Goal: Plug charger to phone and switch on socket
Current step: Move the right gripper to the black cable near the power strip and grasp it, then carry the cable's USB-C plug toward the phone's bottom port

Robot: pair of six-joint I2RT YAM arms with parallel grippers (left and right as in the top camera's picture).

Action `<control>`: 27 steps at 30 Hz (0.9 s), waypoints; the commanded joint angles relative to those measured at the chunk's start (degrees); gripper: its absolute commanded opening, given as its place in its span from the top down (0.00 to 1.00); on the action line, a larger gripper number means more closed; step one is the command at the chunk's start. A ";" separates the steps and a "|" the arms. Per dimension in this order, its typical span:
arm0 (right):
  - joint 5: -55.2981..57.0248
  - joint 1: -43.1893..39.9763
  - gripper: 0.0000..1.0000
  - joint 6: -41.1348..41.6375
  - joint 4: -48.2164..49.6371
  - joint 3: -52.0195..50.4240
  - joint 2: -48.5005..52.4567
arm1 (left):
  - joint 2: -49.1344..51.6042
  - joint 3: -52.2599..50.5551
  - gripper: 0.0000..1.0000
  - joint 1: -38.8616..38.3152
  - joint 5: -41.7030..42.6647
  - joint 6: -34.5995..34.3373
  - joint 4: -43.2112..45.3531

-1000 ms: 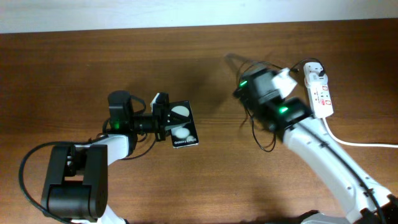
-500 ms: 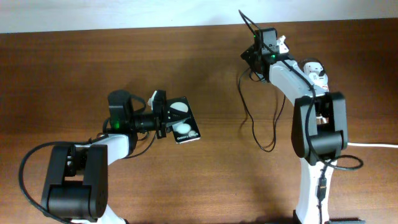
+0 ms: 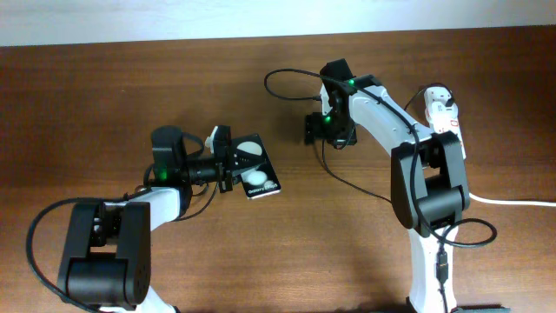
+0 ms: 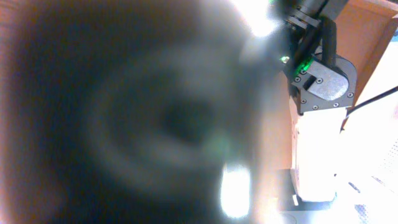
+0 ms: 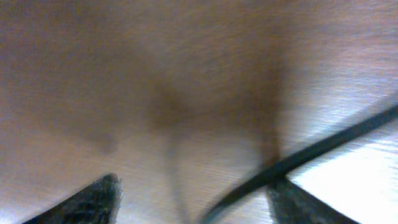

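On the near-left part of the bench [image 3: 104, 87], the left claw [image 3: 231, 162] is closed across the near-left edge of the phone [image 3: 256, 174]. The phone projects to the right of the claw fingers and lies skewed to the bench edges, with its two white round spots and white lettering facing up. The left wrist view is filled by a dark, defocused surface close to the lens, so it adds no detail of the grip. Further back and to the right, well apart from the phone, the right claw [image 3: 318, 130] points almost straight down. In the right wrist view its fingers [image 5: 102, 193] stand wide apart over bare wood with nothing clamped between them. The charger [image 5: 323, 146] crosses diagonally beside the right-hand finger; contact with that finger cannot be determined. From overhead, the charger [image 3: 360, 178] runs from beside the right claw toward the near right, passing under the right arm, and the right arm's own cable loops out to the left beyond the claw. The charger's end connector cannot be located. The socket [image 3: 450, 122] lies at the far right, partly hidden by the right arm, and its thick white cord [image 3: 512, 202] leads off to the right edge.
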 commanded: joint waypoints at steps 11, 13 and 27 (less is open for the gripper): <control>18.62 -6.14 0.38 13.44 19.50 -1.49 3.45 | -0.09 0.68 1.00 0.31 -0.13 0.96 0.35; 20.15 -6.19 0.42 14.38 19.69 -1.49 6.14 | -0.09 0.68 1.00 0.31 -0.13 0.96 0.35; -17.99 -5.55 0.96 13.73 10.01 -1.49 7.80 | -0.09 0.68 1.00 0.31 -0.13 3.98 0.37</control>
